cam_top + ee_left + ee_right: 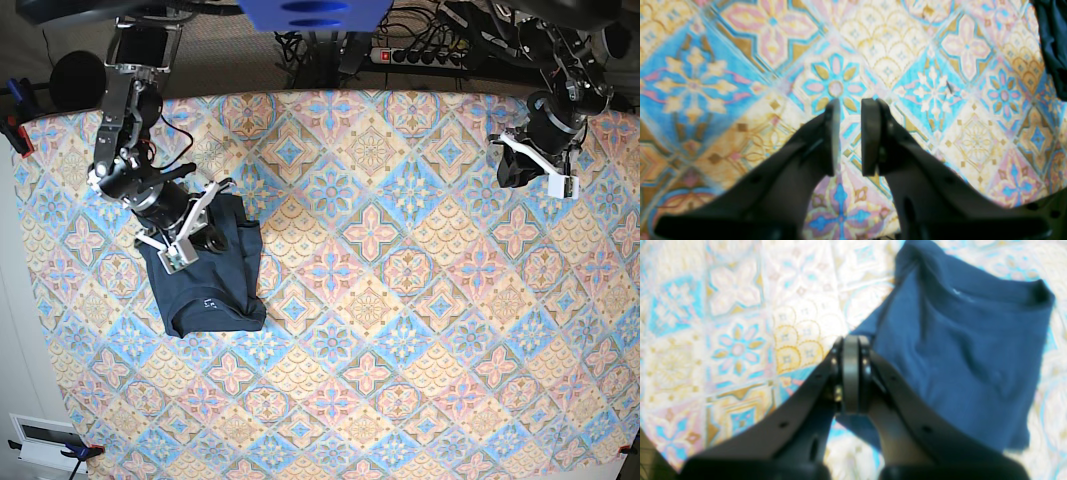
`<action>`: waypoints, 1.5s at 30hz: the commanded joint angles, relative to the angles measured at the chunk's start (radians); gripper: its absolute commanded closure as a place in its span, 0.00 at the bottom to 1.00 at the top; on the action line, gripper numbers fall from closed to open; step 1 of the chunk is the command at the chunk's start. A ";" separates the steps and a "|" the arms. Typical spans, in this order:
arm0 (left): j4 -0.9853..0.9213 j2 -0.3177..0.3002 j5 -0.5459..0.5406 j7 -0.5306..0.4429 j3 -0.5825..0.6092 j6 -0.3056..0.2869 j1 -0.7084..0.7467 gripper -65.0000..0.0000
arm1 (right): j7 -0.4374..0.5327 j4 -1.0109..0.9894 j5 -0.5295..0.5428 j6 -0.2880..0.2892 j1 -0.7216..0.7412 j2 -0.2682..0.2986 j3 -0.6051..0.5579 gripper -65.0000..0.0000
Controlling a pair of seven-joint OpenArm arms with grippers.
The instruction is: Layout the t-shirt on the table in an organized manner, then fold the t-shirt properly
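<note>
Left wrist view: the left gripper [850,136] was held slightly apart over bare table [740,100], empty. Right wrist view: the right gripper [851,373] was pressed together beside the t-shirt [957,350]. Base view: the shirt lay bunched at left; a one-armed pull could likely have worsened the bunching.

Left gripper [850,136] empty, jaws slightly parted above the table [740,83], dark cloth [1053,46] at upper-right corner

Both wrist views are pretty soft, so the t-shirt [960,350] is mostly a blue blur, with its pale collar mark just a smudge. The right gripper [850,373] covers the shirt's near edge. In the left wrist view, dark cloth [1053,43] gets cut off by the right edge.
</note>
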 commanded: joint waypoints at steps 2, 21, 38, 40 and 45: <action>0.071 -0.029 -0.019 -0.017 -0.002 -0.004 0.031 0.85 | 0.001 0.058 0.068 0.006 -0.049 0.008 0.064 1.00; 0.166 -0.123 -0.135 -0.021 -0.296 -0.004 0.481 0.99 | -0.002 0.167 0.259 0.007 -0.657 0.013 0.396 1.00; -0.099 -0.123 -0.040 -0.023 -0.323 -0.005 0.670 1.00 | -0.001 0.018 0.205 0.004 -0.940 0.013 0.383 1.00; -0.173 -0.128 -0.019 -0.035 -0.268 -0.005 0.663 1.00 | 0.006 -0.038 0.117 0.004 -0.928 0.013 0.368 1.00; -0.338 -0.131 0.132 -0.345 -0.041 -0.004 0.650 1.00 | 0.009 -0.180 -0.019 0.004 -0.831 0.013 0.314 1.00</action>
